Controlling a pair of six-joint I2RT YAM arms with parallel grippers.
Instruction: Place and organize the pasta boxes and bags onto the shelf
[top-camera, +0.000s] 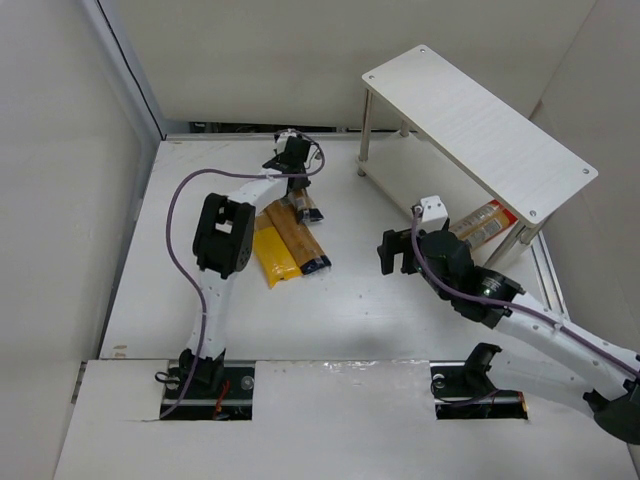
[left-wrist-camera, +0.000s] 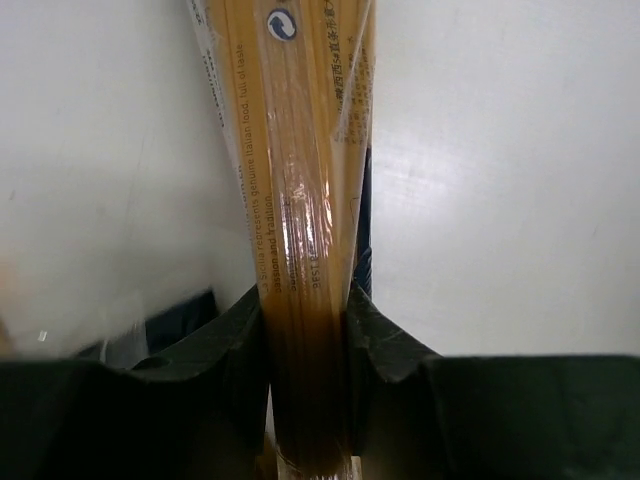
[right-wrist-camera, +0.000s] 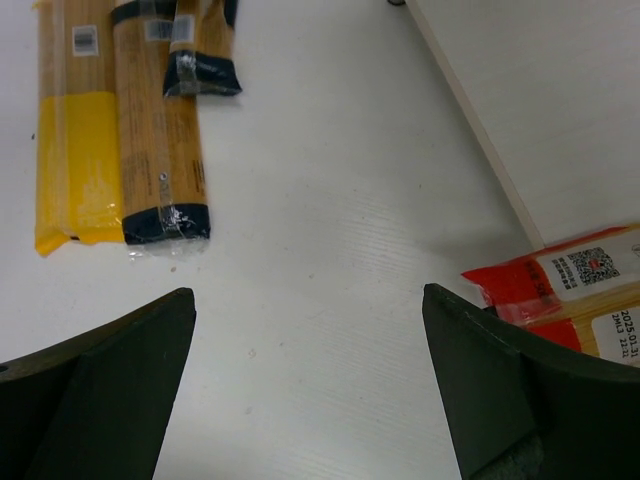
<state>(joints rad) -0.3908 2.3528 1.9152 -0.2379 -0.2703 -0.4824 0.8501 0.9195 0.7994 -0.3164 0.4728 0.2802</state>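
My left gripper (top-camera: 291, 158) reaches to the far side of the table and is shut on one end of an orange-brown spaghetti pack (top-camera: 303, 205). In the left wrist view the pack (left-wrist-camera: 305, 200) runs up from between the fingers (left-wrist-camera: 385, 350). A bright yellow bag (top-camera: 274, 252) and a second orange-brown pack with dark blue bands (top-camera: 300, 240) lie side by side on the table. My right gripper (top-camera: 392, 252) is open and empty, hovering over bare table (right-wrist-camera: 307, 295). A red-and-white pack (top-camera: 478, 224) lies under the white shelf (top-camera: 480, 120), nothing on its top board.
The right wrist view shows the yellow bag (right-wrist-camera: 75, 150), the banded pack (right-wrist-camera: 160, 130), the held pack's end (right-wrist-camera: 203, 55), the red-and-white pack (right-wrist-camera: 560, 275) and the shelf's lower board (right-wrist-camera: 540, 90). White walls enclose the table on the left, back and right.
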